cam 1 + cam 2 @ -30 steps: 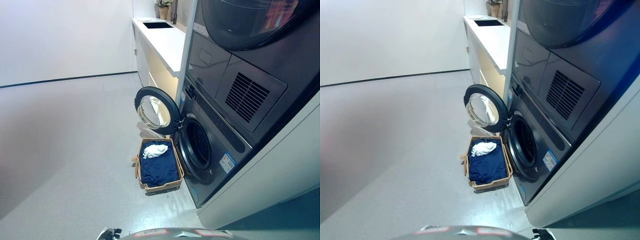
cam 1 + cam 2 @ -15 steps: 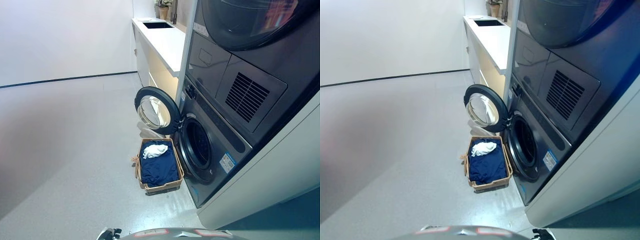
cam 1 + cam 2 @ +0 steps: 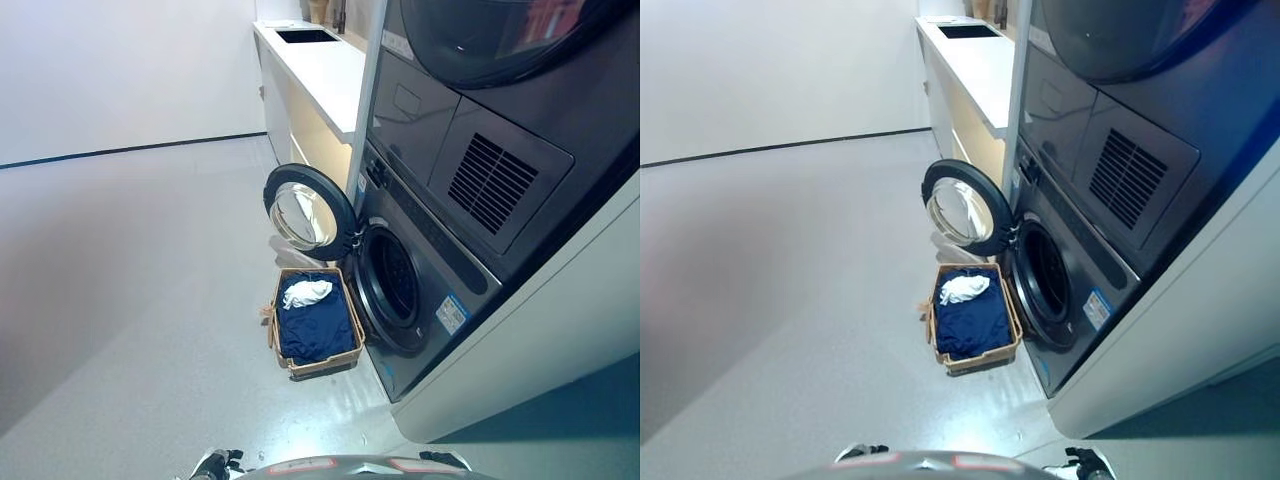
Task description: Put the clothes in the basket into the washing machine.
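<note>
A wicker basket [image 3: 318, 366] stands on the floor right in front of the washing machine [image 3: 430, 300]. It holds a dark blue cloth [image 3: 315, 330] with a white cloth [image 3: 306, 293] on top at the far end. The machine's round door [image 3: 305, 212] is swung open beyond the basket, and the dark drum opening [image 3: 395, 290] is exposed. Only a dark sliver of my left hand [image 3: 215, 465] and of my right hand [image 3: 1085, 462] shows at the bottom edge, far from the basket.
A dryer [image 3: 480, 120] is stacked on the washing machine. A white counter [image 3: 320, 70] with a sink runs along the wall beyond it. Grey floor [image 3: 130, 280] stretches to the left up to a white wall.
The whole picture has shifted a little, so the camera moved. The basket, clothes and door are where they were.
</note>
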Robot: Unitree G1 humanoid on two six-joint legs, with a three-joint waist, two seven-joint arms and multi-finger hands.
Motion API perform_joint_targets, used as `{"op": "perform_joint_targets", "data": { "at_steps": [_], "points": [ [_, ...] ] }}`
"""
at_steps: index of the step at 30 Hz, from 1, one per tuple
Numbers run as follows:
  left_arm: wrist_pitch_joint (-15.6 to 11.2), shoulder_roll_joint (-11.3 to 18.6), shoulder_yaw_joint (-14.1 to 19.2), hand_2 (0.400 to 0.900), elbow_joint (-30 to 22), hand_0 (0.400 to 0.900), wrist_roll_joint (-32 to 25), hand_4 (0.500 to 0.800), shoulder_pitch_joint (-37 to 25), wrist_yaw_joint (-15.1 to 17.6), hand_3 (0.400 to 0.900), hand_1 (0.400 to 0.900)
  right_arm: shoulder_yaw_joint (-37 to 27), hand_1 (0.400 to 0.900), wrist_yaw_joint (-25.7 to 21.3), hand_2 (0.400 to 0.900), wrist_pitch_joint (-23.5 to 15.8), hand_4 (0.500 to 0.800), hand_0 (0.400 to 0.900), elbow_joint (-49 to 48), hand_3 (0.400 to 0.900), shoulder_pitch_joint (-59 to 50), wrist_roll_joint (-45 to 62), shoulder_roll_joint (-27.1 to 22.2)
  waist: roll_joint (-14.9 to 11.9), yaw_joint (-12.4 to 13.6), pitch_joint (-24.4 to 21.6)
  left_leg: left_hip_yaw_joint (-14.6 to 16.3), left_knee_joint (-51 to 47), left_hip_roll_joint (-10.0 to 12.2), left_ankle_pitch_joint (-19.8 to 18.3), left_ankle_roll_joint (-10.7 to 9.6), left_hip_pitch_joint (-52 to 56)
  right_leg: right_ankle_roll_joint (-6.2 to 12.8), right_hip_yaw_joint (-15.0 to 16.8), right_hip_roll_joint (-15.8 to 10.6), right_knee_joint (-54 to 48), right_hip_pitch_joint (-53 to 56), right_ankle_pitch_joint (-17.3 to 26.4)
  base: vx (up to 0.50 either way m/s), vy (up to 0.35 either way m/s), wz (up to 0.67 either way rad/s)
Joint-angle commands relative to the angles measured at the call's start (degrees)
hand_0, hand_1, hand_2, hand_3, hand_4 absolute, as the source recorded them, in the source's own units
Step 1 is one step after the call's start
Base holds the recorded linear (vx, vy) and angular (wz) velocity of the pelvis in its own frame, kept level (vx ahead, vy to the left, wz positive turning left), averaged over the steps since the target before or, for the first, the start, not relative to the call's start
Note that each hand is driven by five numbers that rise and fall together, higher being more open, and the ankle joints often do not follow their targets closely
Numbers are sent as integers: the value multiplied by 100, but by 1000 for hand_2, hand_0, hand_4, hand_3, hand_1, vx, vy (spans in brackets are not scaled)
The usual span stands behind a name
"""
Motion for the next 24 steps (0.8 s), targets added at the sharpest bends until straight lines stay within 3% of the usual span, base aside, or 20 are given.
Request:
{"op": "perform_joint_targets", "data": {
  "at_steps": [1,2,5,10,15,16,18,24],
  "points": [
    [-76,-16,85,900,434,900,21,800,-34,-61,900,900,45,900,42,900,-108,800,900,375,900,-52,161,9,-169,24,-250,-199,263,-547,-341,333,-330,440,-4,-711,609,-594,498,7,207,-4],
    [-90,-26,80,900,422,900,25,800,-22,-78,900,900,-49,900,58,900,-112,800,900,384,900,-21,225,-35,-155,15,-220,-224,510,-692,-483,406,-374,410,86,-835,846,-669,542,3,208,-2],
    [-97,-10,46,900,416,900,38,800,-24,-116,900,900,-164,900,76,900,-110,800,900,403,900,9,298,-107,-121,2,-83,-231,825,-848,-637,517,-433,308,179,-982,1430,-940,724,-22,199,-5],
    [-47,50,55,900,445,900,71,800,-2,-161,900,900,-246,900,62,900,-107,800,900,464,900,79,361,-86,-87,-19,66,-124,817,-872,-672,577,-351,198,34,-1027,1932,-1248,752,-15,139,-12],
    [-67,63,113,900,495,900,81,800,13,-167,900,900,-282,900,103,900,-112,800,900,558,900,124,380,-65,-127,-163,155,-169,778,-907,-736,538,-171,271,114,-717,1151,-1578,933,78,40,4],
    [-85,64,94,900,492,900,46,800,-8,-153,900,900,-285,900,97,900,-113,800,900,566,900,118,398,-55,-194,-259,229,-235,749,-969,-772,526,-76,355,307,-609,598,-1784,1259,67,-2,13],
    [-110,55,66,900,479,900,-1,800,-32,-137,900,900,-287,900,82,900,-111,800,900,558,900,100,402,-44,-219,-335,281,-285,721,-991,-828,512,32,414,405,-522,127,-1978,1496,135,7,32],
    [-132,13,24,900,470,900,-78,800,-20,-118,900,900,-306,900,59,900,-107,800,900,483,900,106,414,-34,-225,-465,289,-487,645,-986,-1003,488,285,498,600,-389,-182,-2117,1727,154,-11,30]
  ]
}}
